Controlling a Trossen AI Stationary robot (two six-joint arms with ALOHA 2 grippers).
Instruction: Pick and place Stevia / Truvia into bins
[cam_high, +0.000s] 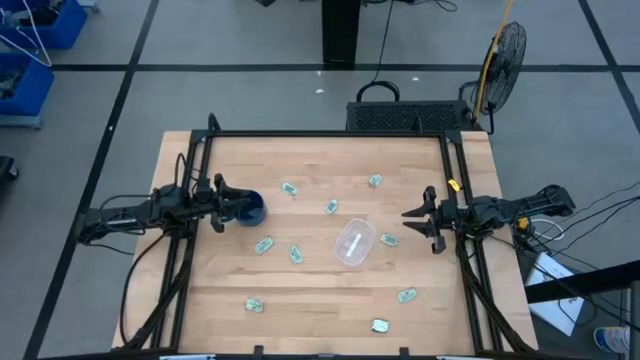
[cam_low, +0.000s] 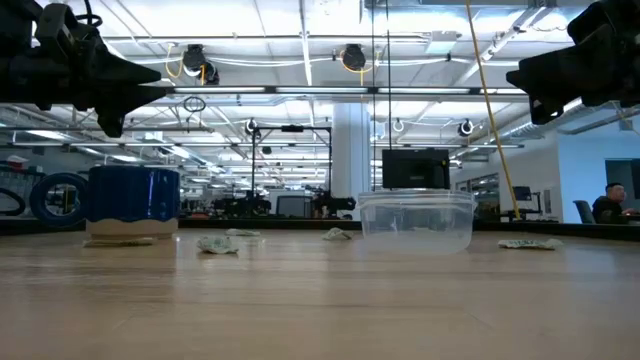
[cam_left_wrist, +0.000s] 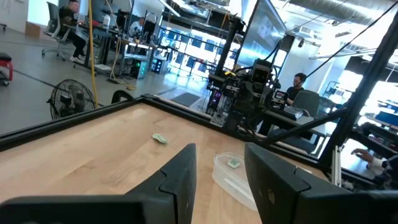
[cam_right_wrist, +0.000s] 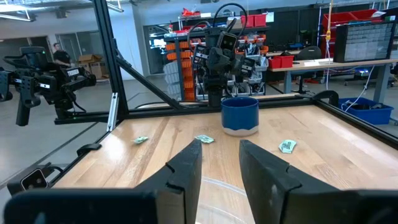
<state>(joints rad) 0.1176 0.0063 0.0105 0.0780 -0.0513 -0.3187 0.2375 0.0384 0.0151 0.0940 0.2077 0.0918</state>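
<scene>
Several small pale green and white packets lie flat and scattered on the wooden table, among them one (cam_high: 290, 189), one (cam_high: 331, 207), one (cam_high: 264, 244) and one (cam_high: 406, 295). The clear tub (cam_high: 354, 241) stands near the table's middle, also seen in the low view (cam_low: 416, 220). My left gripper (cam_high: 222, 207) hangs open above the table, just left of the dark blue mug (cam_high: 248, 208). My right gripper (cam_high: 415, 220) hangs open to the right of the tub. The wrist views show both pairs of fingers apart, left (cam_left_wrist: 217, 180) and right (cam_right_wrist: 221, 168).
The blue mug (cam_low: 133, 195) stands on the table's left part, under my left gripper's reach. A dark frame rail (cam_high: 330, 133) runs along the far edge and both sides. Bare wood lies along the near edge (cam_high: 320, 320). People sit at desks in the room beyond.
</scene>
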